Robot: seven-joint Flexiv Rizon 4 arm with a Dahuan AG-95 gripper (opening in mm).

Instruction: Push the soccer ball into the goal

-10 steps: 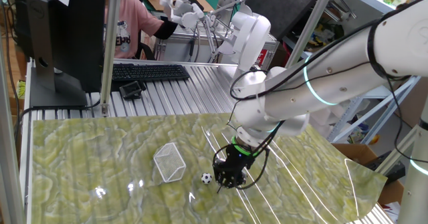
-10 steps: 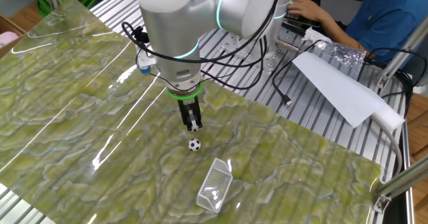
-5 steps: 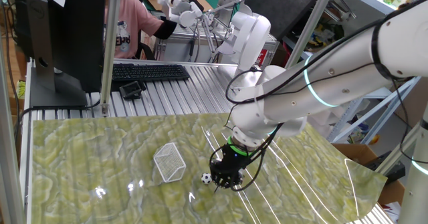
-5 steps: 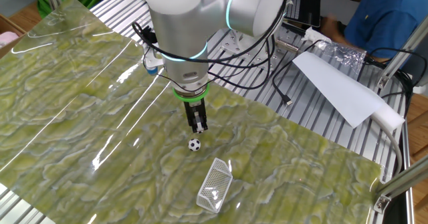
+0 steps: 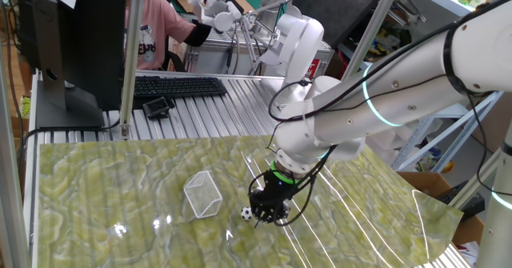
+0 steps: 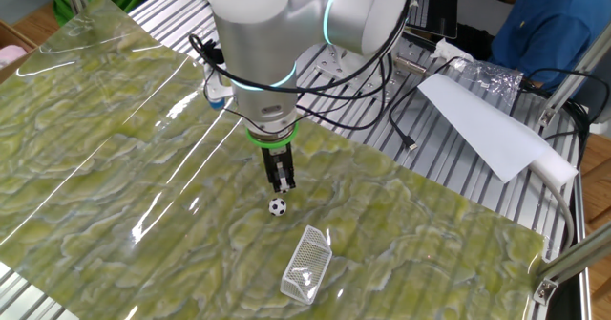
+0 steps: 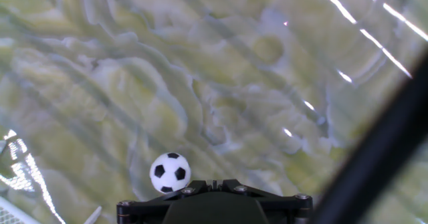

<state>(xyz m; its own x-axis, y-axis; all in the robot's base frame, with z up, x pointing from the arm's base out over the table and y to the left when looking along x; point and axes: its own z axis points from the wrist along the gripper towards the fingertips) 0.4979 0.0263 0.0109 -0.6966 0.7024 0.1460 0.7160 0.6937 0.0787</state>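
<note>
Pointing straight down over the green marbled mat, with the gripper clenched on nothing, both fingers pressed flat together. Hanging low just behind the ball in the other fixed view, tips near it, though contact cannot be told from there. Seen from one fixed view, gripper right beside the ball, which peeks out at its left edge. Shown in the hand view sitting on the mat at the bottom of the picture, ball tight against the dark gripper body (slightly left of centre).

Lying on the mat a little past the ball, goal with white frame and mesh, apart from both ball and gripper. Placed to the left of the ball in one fixed view, goal with a strip of bare mat between them.

Farther back on the ribbed metal table: keyboard and monitor. Off to the side in the other fixed view, white sheet resting on the metal surface.
</note>
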